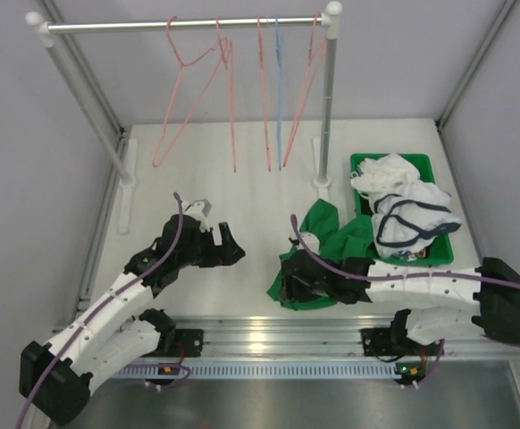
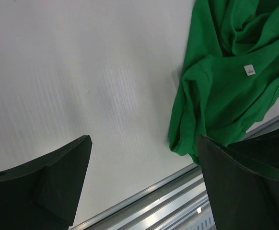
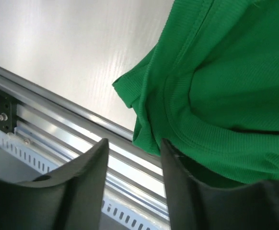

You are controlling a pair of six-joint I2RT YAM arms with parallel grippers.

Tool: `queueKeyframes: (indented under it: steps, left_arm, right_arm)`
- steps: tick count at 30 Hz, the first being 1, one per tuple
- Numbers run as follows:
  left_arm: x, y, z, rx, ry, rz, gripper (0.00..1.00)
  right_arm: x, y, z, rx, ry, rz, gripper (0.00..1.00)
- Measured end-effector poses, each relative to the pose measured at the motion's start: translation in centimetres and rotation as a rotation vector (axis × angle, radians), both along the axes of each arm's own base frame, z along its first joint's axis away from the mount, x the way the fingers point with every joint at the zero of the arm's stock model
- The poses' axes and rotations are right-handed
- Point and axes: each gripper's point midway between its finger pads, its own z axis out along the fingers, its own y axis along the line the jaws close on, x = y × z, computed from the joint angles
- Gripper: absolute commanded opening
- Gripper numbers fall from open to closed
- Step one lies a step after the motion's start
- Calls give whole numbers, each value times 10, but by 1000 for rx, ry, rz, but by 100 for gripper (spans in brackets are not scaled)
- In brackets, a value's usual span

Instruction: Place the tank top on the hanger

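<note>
Top external view: tank top [image 1: 330, 231] lies crumpled on the table [image 1: 242, 192], near-right, just left of the green bin [image 1: 440, 168] of white garments [image 1: 403, 201]. Right gripper [image 1: 285, 284] sits at its near-left edge. Right wrist view shows the jaws apart, nothing pinched, cloth lying against one finger [image 3: 187, 191]. Left gripper [image 1: 227, 243] is wide open over bare table, left of the top. Pink hanger [image 1: 184, 98] hangs on the far rail [image 1: 117, 28].

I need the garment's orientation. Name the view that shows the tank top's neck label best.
Left wrist view: the white label shows clearly on the tank top. Top external shows the crumpled top, label too small to see; right wrist shows only a ribbed edge.
</note>
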Motion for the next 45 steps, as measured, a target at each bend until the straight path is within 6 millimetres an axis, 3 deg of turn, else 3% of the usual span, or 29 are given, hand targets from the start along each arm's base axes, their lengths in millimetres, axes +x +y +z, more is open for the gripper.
queueKeyframes:
  steps: [5,6,11,19,27,35,39,45]
  left_arm:
    - [-5,-19,-16,-66,47,-55,96]
    - [-5,-24,-18,-74,53,-68,96]
    - [-13,-54,-28,-91,73,-151,95]
    - [-6,-87,-56,-73,146,-181,67]
    - [0,-132,-48,-85,120,-255,63]
    - [-4,-144,-66,-72,159,-257,58]
    - [-1,-149,-69,-74,166,-255,47]
    - [4,-157,-67,-82,158,-252,21]
  right_arm:
    - [7,-9,28,58,-73,-54,53]
    - [9,-13,33,64,-86,-70,49]
    - [22,-56,56,51,-165,-209,41]
    - [61,-136,57,-73,-199,-468,33]
    - [81,-181,58,-170,-219,-564,33]
    - [93,-196,56,-202,-215,-577,33]
    - [100,-189,51,-197,-201,-555,37]
    - [107,-183,43,-183,-185,-540,50]
